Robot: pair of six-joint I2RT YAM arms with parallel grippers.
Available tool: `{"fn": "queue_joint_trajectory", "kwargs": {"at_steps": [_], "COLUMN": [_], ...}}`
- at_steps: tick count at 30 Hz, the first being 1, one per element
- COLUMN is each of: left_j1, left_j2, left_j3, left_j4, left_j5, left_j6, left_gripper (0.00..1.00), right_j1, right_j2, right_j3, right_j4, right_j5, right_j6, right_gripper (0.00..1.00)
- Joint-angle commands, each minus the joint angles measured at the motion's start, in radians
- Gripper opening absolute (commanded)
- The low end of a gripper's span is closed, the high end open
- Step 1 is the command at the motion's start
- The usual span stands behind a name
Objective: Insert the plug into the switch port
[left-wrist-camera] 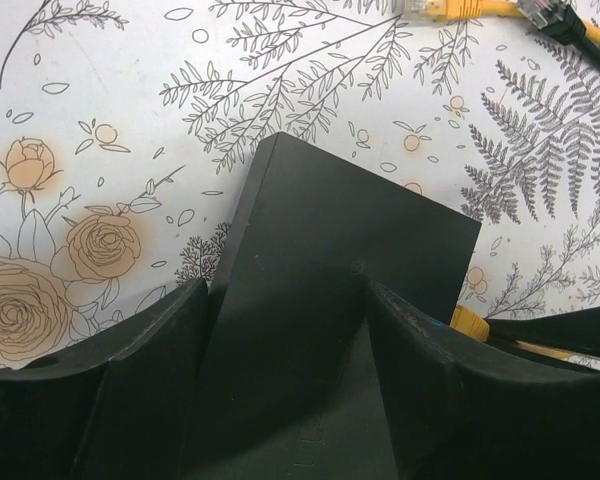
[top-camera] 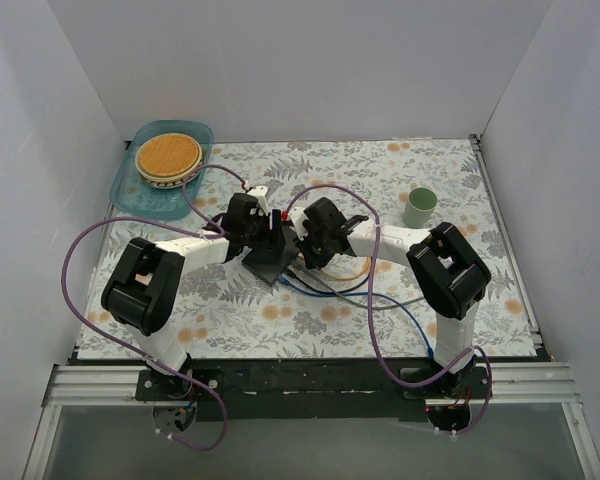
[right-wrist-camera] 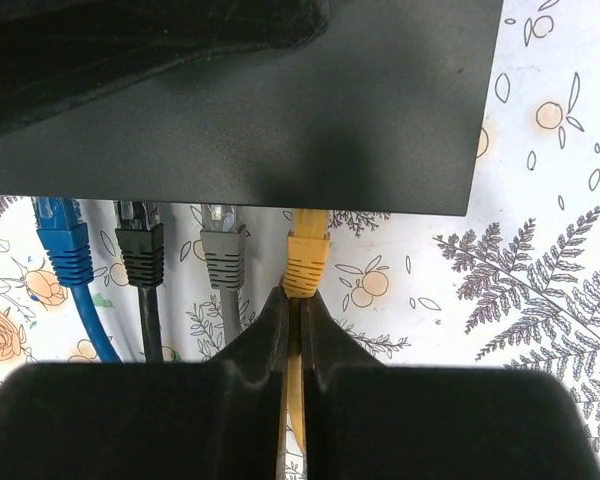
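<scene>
Right gripper [right-wrist-camera: 293,312] pinches the yellow cable [right-wrist-camera: 294,400] just behind its plug [right-wrist-camera: 305,262], nosed against the switch [right-wrist-camera: 280,130], which my left gripper [left-wrist-camera: 290,300] is releasing. Insertion's underway, I judge; next, push straight in.

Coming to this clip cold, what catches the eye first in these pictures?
In the right wrist view, four plugs line the edge of the black switch: a blue plug, a black plug, a grey plug and the yellow plug. The right pincer is shut on the yellow cable just behind that plug. In the left wrist view, the left pincer is open over the switch above the flowered tablecloth.
</scene>
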Motion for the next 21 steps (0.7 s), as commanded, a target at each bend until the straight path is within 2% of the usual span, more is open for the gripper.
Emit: {"fn": "queue_joint_trajectory", "kwargs": {"at_steps": [1,2,9,13,17,21], "left_j1": [-0.185,-0.168,-0.104,-0.075,-0.044,-0.036], "left_j2": [-0.026,-0.028,-0.058,-0.080,-0.118,-0.153], "left_j3": [-0.020,-0.027,-0.061,-0.056,-0.047,-0.029], "left_j4": [0.062,0.060,0.094,0.054,-0.015,-0.091], "left_j5": [0.432,0.409,0.334,0.240,0.053,-0.094], "left_j6": [-0.216,-0.228,-0.311,-0.363,-0.429,-0.478], "left_gripper": [0.61,0.63,0.68,0.77,0.84,0.90], "right_j1": [0.069,0.069,0.069,0.069,0.067,0.058], "right_j2": [0.046,0.049,0.092,0.100,0.086,0.053], "right_j3": [0.047,0.045,0.069,0.095,0.123,0.142], "right_j4": [0.386,0.371,0.267,0.196,0.118,0.048], "right_j5": [-0.174,-0.173,-0.150,-0.076,0.040,0.145], "right_j6": [-0.006,-0.006,-0.035,-0.040,-0.031,-0.020], "right_gripper": [0.11,0.16,0.32,0.45,0.64,0.74]}}
